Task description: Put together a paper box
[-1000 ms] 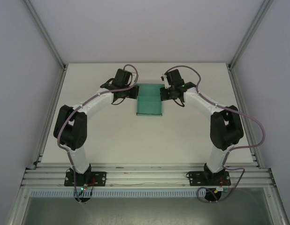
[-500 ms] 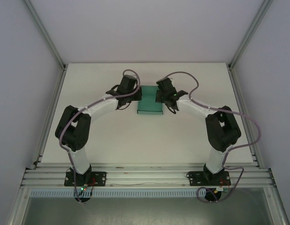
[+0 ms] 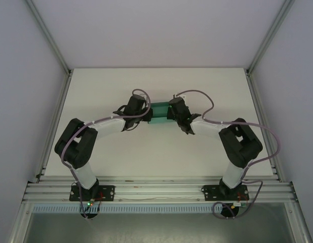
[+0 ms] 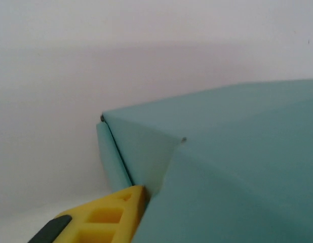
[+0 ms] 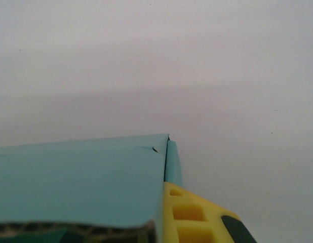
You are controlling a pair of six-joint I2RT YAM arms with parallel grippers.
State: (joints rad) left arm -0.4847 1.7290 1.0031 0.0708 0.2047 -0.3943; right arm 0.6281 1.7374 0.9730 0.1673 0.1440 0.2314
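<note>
The paper box (image 3: 159,112) is a teal-green card piece near the middle of the white table, seen from above as a short band between the two wrists. My left gripper (image 3: 148,114) is at its left end and my right gripper (image 3: 169,113) at its right end. In the left wrist view a folded corner of the paper box (image 4: 232,162) spreads across the right side, with one yellow finger (image 4: 103,215) pressed against its edge; the other finger is hidden. In the right wrist view the paper box (image 5: 80,182) lies flat against the inner side of a yellow finger (image 5: 197,217).
The white table (image 3: 156,157) spreads out on all sides of the card. Aluminium frame rails run along the left edge (image 3: 54,121) and the right edge (image 3: 262,121). White walls close in the back and sides.
Both wrists came lower and slightly toward the front. From above, the card has shrunk from a long sheet to a short band between them.
</note>
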